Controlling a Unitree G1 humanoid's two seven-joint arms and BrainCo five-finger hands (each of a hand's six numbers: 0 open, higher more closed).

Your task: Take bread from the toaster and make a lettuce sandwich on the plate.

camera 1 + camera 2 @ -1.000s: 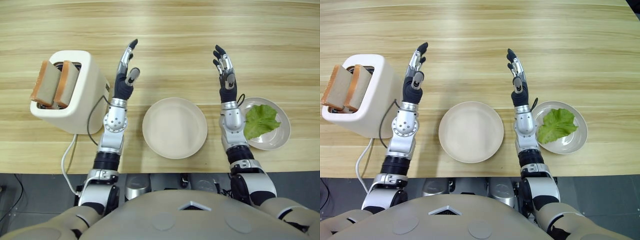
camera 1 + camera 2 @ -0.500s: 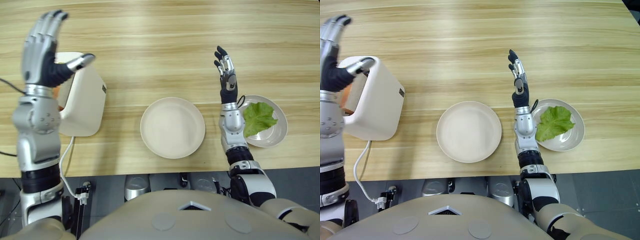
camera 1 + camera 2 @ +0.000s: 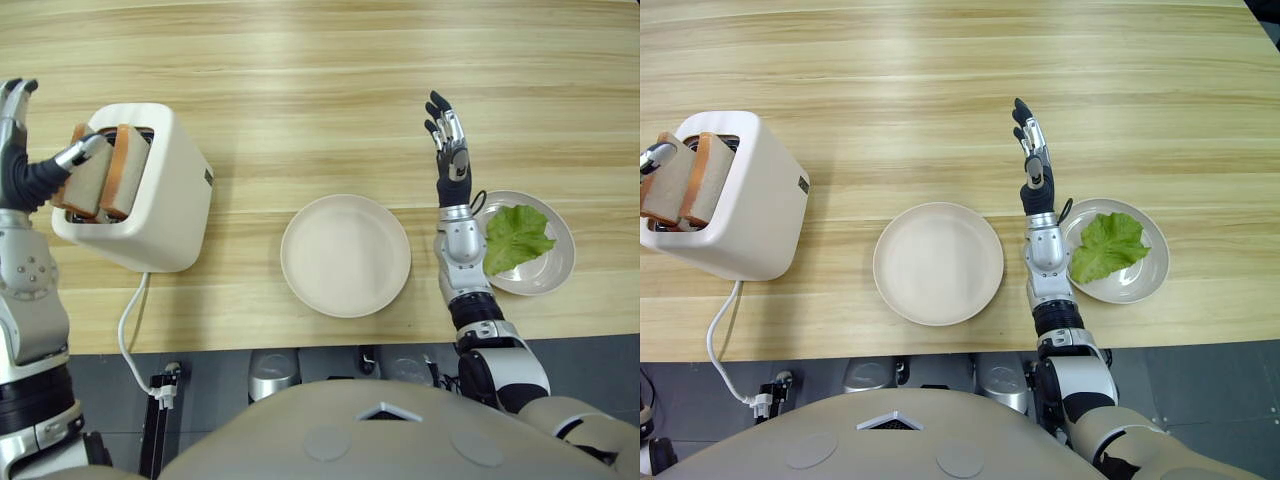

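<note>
A white toaster point(image 3: 168, 205) stands at the table's left with two bread slices point(image 3: 122, 170) sticking up out of its slots. My left hand point(image 3: 22, 165) is just left of the toaster, open, fingers pointing up, its thumb hovering above the outer slice point(image 3: 88, 183). An empty cream plate point(image 3: 345, 255) lies in the middle near the front edge. My right hand point(image 3: 449, 152) is held upright and open between that plate and a smaller plate point(image 3: 556, 264) on the right, which carries a lettuce leaf point(image 3: 516, 238).
The toaster's white cable point(image 3: 129, 322) runs off the front edge of the wooden table. Bare tabletop stretches across the whole far half.
My left hand has swung from between toaster and plate, up over the toaster, and down to its left side by the outer slice. The right hand has kept still.
</note>
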